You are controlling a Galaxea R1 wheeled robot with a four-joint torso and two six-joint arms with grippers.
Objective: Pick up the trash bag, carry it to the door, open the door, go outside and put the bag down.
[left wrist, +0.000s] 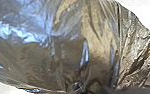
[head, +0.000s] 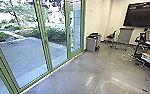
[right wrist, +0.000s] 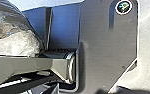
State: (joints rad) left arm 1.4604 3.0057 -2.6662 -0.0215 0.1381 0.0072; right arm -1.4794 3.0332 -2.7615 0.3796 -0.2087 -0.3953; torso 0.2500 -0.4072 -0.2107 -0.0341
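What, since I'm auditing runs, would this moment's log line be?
robot: indoors | trash bag: close-up in left wrist view | green-framed glass doors: left in head view | paved yard: beyond glass

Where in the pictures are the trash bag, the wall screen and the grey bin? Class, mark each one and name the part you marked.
Trash bag (left wrist: 66, 50): left wrist view, middle of its shiny side.
Wall screen (head: 141, 15): head view, middle of its dark face.
Grey bin (head: 91, 44): head view, its front side.
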